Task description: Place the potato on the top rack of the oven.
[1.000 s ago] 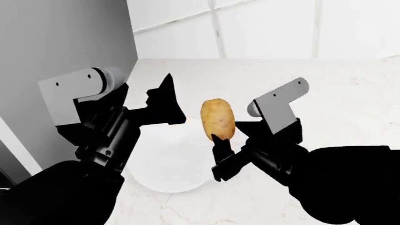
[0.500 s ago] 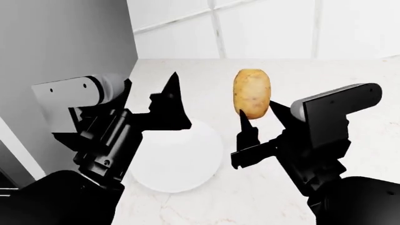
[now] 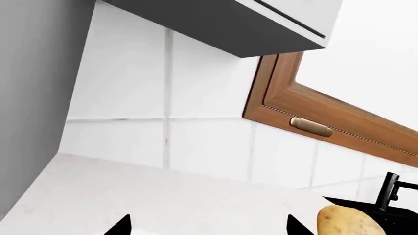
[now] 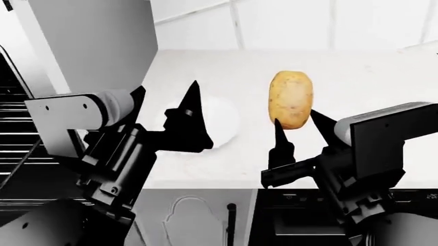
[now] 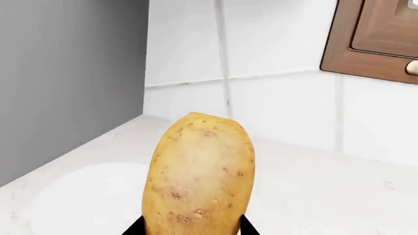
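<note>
Potato (image 4: pixel 291 99): upright, long axis vertical, pinched at its lower end; lifted clear of the counter (image 4: pixel 383 77), above and just right of the plate (image 4: pixel 219 120).
Look: tan-yellow skin, fine brown speckles, smooth oval, fuller at the base in the right wrist view (image 5: pixel 199 174); lower end hidden between the fingers.
Right gripper (image 4: pixel 296 134): clenched on the potato, one dark finger on each side of the base; low grip, most of the body left free above, likely so it can be laid on bars without the fingers fouling them.
Left gripper (image 4: pixel 164 115): released, fingers spread, nothing between them; held off to the side, near the plate, apparently out of the carrying arm's way.
Left wrist view: potato (image 3: pixel 349 221) at the frame edge, two finger tips apart, tiled wall and window frame (image 3: pixel 307 105) behind.
Oven (image 4: pixel 17 133): at the far left in the head view, only chrome bars showing; top rack not tellable from this sliver.
Stage, as judged: potato picked up and raised, carry to the oven not yet done.
Risk: narrow hold on a tall load, so tipping or slipping seems possible during a leftward swing.
</note>
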